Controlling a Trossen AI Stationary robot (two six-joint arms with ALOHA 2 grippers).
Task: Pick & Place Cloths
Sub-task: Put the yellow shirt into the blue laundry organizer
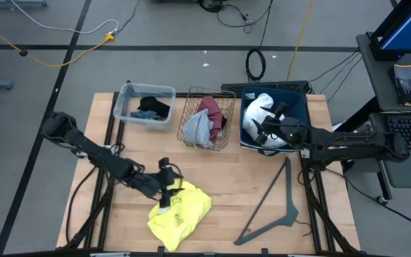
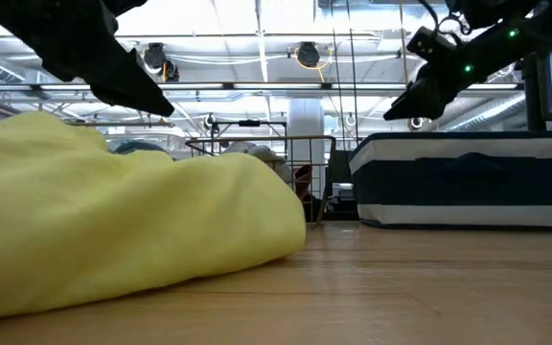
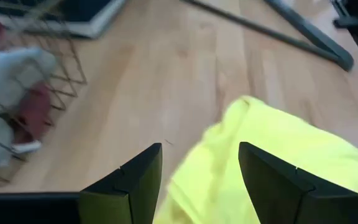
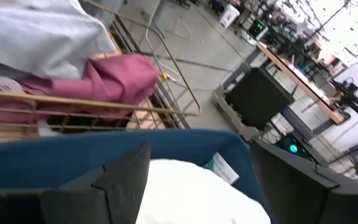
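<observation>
A bright yellow cloth point(image 1: 180, 210) lies crumpled on the table's near part and fills the low view's left point(image 2: 113, 230). My left gripper point(image 1: 168, 191) hangs open just over its far-left edge; in the left wrist view point(image 3: 199, 146) the yellow cloth point(image 3: 278, 143) shows between the fingers. My right gripper point(image 1: 262, 128) is open above the white cloth point(image 1: 257, 113) in the blue bin point(image 1: 298, 107), seen also in the right wrist view point(image 4: 201, 144). Grey cloth point(image 1: 197, 128) and maroon cloth point(image 1: 212, 111) sit in the wire basket point(image 1: 223, 143). Black cloth point(image 1: 155, 106) and teal cloth point(image 1: 143, 114) lie in the clear tub point(image 1: 125, 96).
A grey angled hanger bar point(image 1: 280, 203) lies flat on the table's near right, close to the yellow cloth's right side. The three containers stand in a row along the far edge. Bare wood point(image 1: 234, 171) lies between the containers and the cloth.
</observation>
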